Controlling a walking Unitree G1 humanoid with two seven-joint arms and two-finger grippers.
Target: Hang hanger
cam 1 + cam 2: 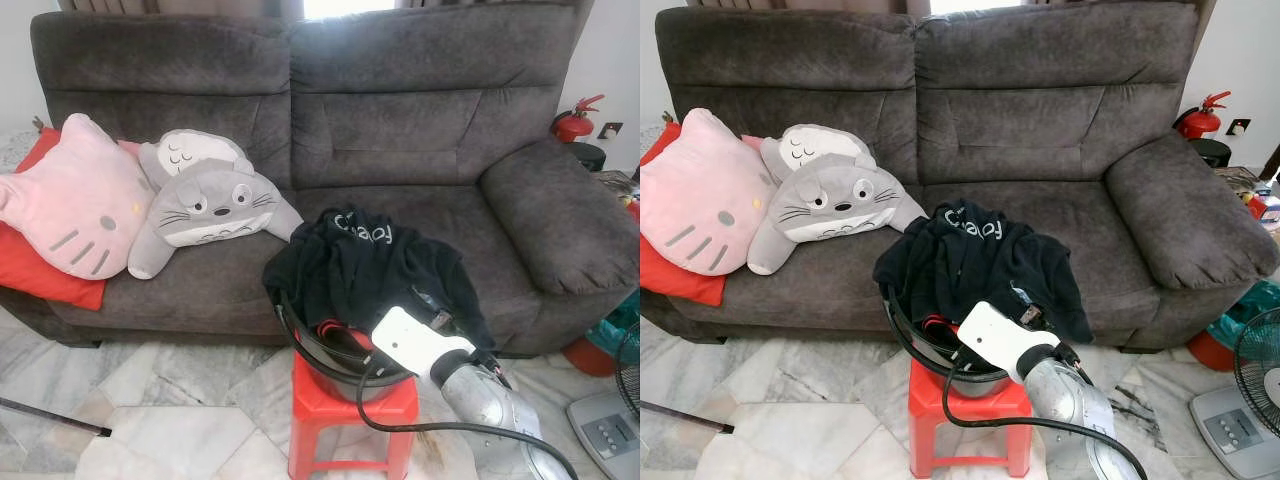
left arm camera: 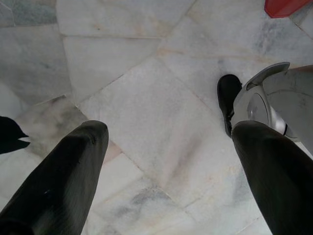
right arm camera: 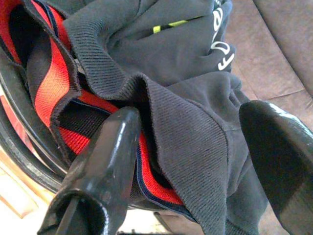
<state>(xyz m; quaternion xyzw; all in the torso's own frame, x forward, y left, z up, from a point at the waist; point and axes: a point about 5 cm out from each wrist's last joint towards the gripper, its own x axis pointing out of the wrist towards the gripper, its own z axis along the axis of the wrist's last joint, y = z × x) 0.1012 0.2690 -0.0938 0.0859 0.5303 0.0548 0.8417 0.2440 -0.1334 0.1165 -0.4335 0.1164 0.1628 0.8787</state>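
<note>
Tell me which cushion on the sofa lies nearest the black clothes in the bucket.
The grey cat-faced cushion; the pink cushion and the red cushion lie farther left of the black clothes.

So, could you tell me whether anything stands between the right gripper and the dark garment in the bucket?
Nothing visible does: the right gripper has its open fingers either side of a fold of the dark garment in the bucket.

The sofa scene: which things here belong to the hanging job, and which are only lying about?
For the job: dark garment spilling from the bucket on the red stool; right gripper, open at the cloth.

Lying about: pink cushion, grey plush, fire extinguisher, fan.
</note>
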